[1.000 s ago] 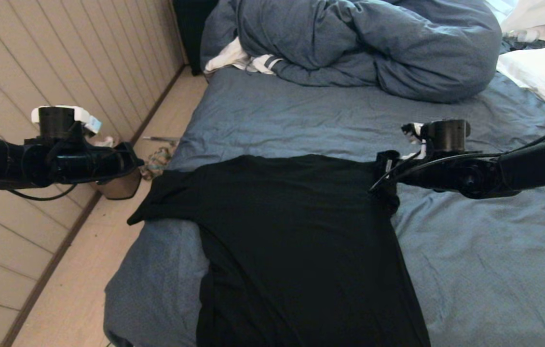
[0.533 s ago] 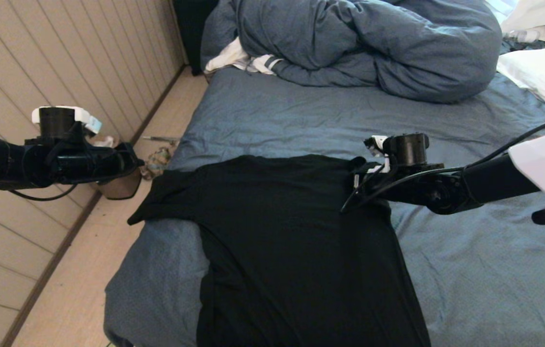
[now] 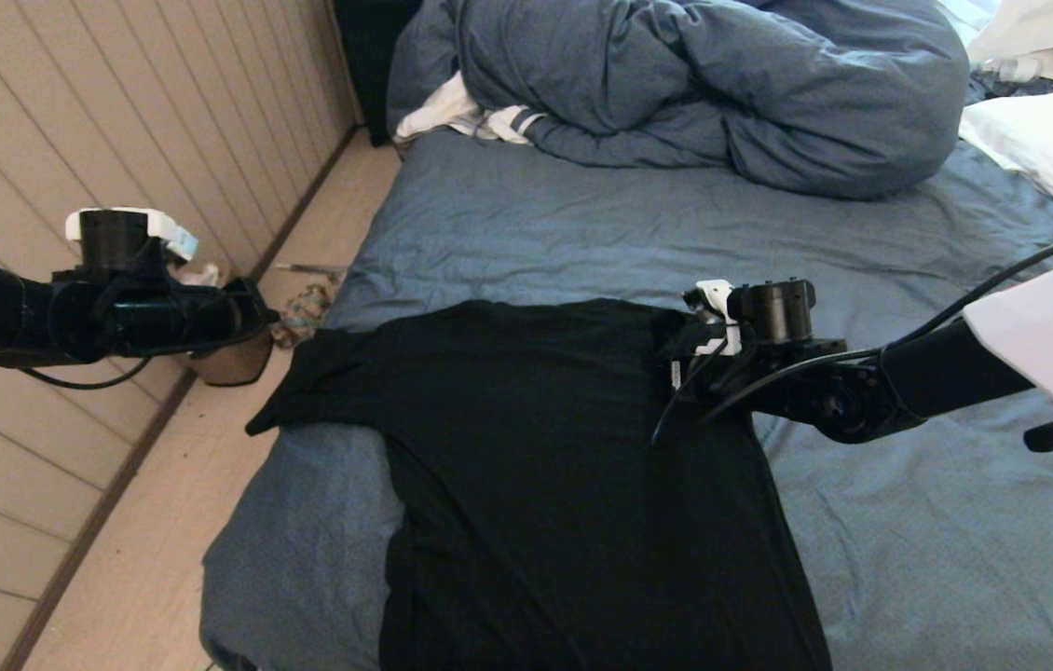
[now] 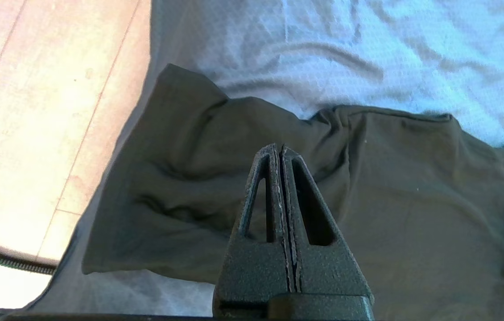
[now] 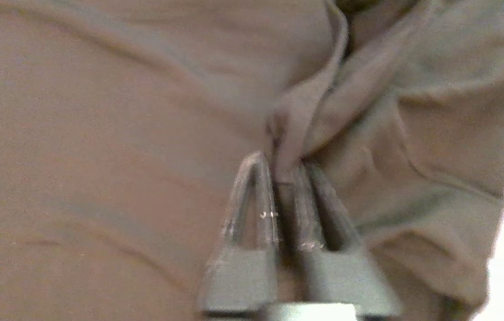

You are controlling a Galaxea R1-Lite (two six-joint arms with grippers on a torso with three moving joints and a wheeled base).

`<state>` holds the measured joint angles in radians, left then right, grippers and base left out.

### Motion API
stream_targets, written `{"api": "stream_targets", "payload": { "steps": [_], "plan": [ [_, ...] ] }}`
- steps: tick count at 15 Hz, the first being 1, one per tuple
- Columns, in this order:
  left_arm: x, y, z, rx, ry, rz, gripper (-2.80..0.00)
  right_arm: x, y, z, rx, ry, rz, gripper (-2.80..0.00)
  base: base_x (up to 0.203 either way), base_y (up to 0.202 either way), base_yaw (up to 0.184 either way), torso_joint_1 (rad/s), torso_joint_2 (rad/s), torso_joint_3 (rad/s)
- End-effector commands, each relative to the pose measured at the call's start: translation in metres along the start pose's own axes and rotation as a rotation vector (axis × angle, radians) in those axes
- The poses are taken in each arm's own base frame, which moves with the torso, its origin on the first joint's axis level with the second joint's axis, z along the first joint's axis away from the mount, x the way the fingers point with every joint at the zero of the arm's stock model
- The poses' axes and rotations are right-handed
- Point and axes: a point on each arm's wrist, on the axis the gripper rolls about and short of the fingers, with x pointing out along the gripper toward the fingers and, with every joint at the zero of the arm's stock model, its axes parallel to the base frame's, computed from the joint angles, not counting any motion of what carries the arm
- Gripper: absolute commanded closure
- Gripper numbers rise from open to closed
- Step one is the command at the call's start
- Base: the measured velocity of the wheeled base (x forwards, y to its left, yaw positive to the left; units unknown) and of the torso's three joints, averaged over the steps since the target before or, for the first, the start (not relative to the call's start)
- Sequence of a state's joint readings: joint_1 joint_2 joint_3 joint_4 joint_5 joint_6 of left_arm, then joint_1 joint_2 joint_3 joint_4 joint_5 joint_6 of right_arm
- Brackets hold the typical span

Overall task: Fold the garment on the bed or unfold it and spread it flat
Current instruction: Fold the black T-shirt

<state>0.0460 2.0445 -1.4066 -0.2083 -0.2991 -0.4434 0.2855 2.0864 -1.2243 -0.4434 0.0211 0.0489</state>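
The garment (image 3: 564, 485), a plain black T-shirt, lies spread on the bed (image 3: 936, 522); its left sleeve droops over the bed's left edge. My right gripper (image 3: 676, 373) sits low on the shirt's right shoulder, where the sleeve is drawn inward. In the right wrist view the right gripper (image 5: 281, 162) has its jaws a narrow gap apart, with a raised fold of the garment (image 5: 100, 133) caught between the tips. My left gripper (image 3: 261, 321) hovers above the floor beside the left sleeve. It is shut and empty, and in the left wrist view the left gripper (image 4: 281, 149) is above the garment (image 4: 412, 200).
A bunched blue-grey duvet (image 3: 722, 84) fills the far end of the bed, with a white striped cloth (image 3: 461, 116) at its left and a white pillow (image 3: 1048, 140) at far right. Floor (image 3: 163, 522) and a panelled wall run along the bed's left side.
My right gripper has moved left and lower over the shirt, drawing the right sleeve fold inward with it. The left arm has stayed in place.
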Motion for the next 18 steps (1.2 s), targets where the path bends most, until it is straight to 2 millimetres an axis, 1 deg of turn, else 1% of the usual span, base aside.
{"api": "stream_targets", "payload": {
  "steps": [1, 3, 6, 7, 8, 10, 11, 12, 14, 15, 16, 17, 18],
  "plan": [
    [0.000, 0.001, 0.000, -0.003, -0.002, -0.001, 0.00, -0.001, -0.001, -0.003, -0.006, 0.006, 0.000, -2.80, 0.000, 0.000, 0.000, 0.000, 0.00, 0.000],
    [0.000, 0.001, 0.000, -0.004, -0.001, 0.001, 0.00, -0.008, 0.001, 0.003, -0.012, -0.002, 0.017, -2.80, 0.000, 0.000, 0.000, 0.000, 0.00, 0.000],
    [0.001, 0.002, -0.001, -0.005, 0.004, 0.000, 0.00, -0.020, 0.005, 0.007, 0.015, 0.034, 0.142, -2.80, 0.000, 0.000, 0.000, 0.000, 0.00, 0.000],
    [0.000, 0.001, -0.001, -0.006, 0.004, -0.002, 0.00, -0.021, 0.004, 0.010, 0.042, 0.026, 0.146, -2.80, 0.000, 0.000, 0.000, 0.000, 0.00, 0.000],
    [-0.001, 0.001, 0.000, -0.009, 0.000, -0.002, 0.00, -0.021, 0.002, 0.016, 0.077, 0.009, 0.143, -2.80, 0.000, 0.000, 0.000, 0.000, 0.00, 0.000],
    [-0.009, -0.004, 0.002, -0.029, -0.004, -0.008, 0.00, -0.025, -0.001, 0.038, 0.166, -0.023, 0.136, -2.80, 0.000, 0.000, 0.000, 0.000, 0.00, 0.000],
    [-0.014, -0.007, -0.003, -0.042, 0.012, -0.020, 0.00, -0.026, -0.005, 0.051, 0.215, -0.001, 0.122, -2.80, 0.000, 0.000, 0.000, 0.000, 0.00, 0.000],
    [-0.019, -0.014, -0.008, -0.042, 0.035, -0.052, 0.00, -0.027, -0.010, 0.061, 0.260, 0.039, 0.103, 0.00, 0.000, 0.000, 0.000, 0.000, 0.00, 0.000],
    [-0.036, -0.031, -0.018, -0.037, 0.085, -0.138, 0.00, -0.023, -0.022, 0.079, 0.341, 0.129, 0.057, 0.00, 0.000, 0.000, 0.000, 0.000, 0.00, 0.000],
    [-0.046, -0.038, -0.021, -0.033, 0.096, -0.168, 0.00, -0.015, -0.031, 0.080, 0.382, 0.201, 0.023, 0.00, 0.000, 0.000, 0.000, 0.000, 0.00, 0.000],
    [-0.048, -0.041, -0.027, -0.034, 0.123, -0.186, 0.00, -0.003, -0.041, 0.073, 0.414, 0.266, -0.012, 0.00, 0.000, 0.000, 0.000, 0.000, 0.00, 0.000],
    [-0.047, -0.046, -0.035, -0.031, 0.151, -0.205, 0.00, 0.010, -0.055, 0.062, 0.446, 0.322, -0.057, 0.00, 0.000, 0.000, 0.000, 0.000, 0.00, 0.000],
    [-0.043, -0.048, -0.040, -0.029, 0.171, -0.210, 0.00, 0.018, -0.064, 0.052, 0.466, 0.360, -0.096, 0.00, 0.000, 0.000, 0.000, 0.000, 0.00, 0.000]
  ]
}}
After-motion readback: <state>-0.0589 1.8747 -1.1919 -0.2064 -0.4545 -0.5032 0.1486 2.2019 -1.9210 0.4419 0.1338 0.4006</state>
